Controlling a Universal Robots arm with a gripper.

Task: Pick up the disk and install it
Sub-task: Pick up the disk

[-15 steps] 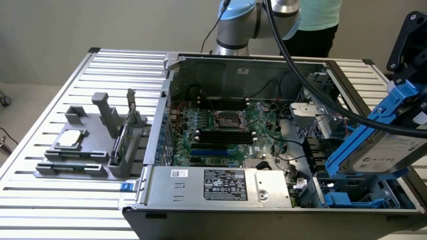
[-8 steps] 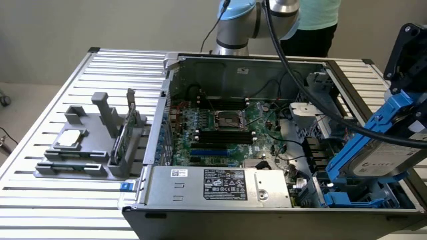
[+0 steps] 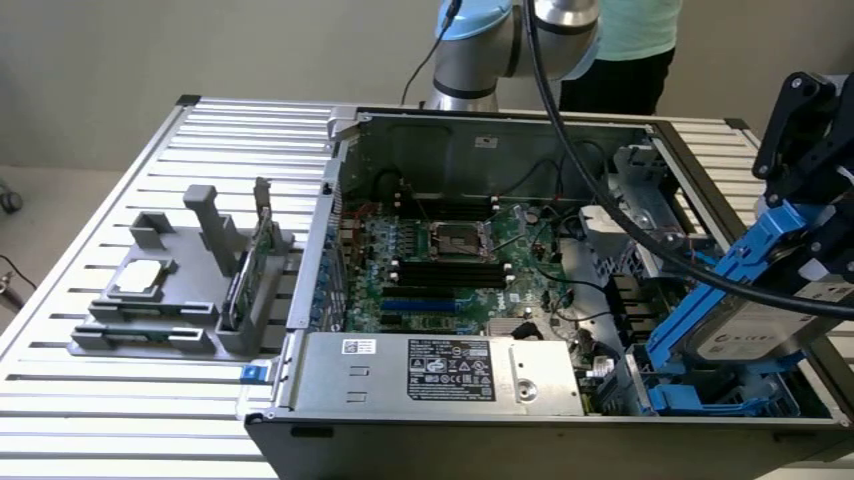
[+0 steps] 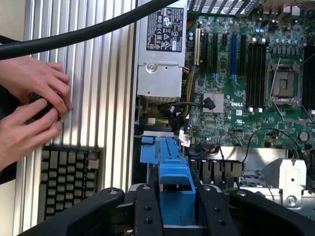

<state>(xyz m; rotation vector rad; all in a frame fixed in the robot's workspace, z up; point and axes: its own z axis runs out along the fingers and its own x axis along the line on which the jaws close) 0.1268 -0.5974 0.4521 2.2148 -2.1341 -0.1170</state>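
1. The disk leans tilted at the exterior view's lower right, with its lower end inside the open computer case.
2. The gripper is clamped on the disk's blue carrier.
3. The motherboard lies at frame centre.

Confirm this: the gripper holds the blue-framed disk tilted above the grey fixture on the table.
Wrong in one respect. The exterior view shows the gripper holding the blue-framed disk tilted above the open computer case, not above the grey fixture on the table.
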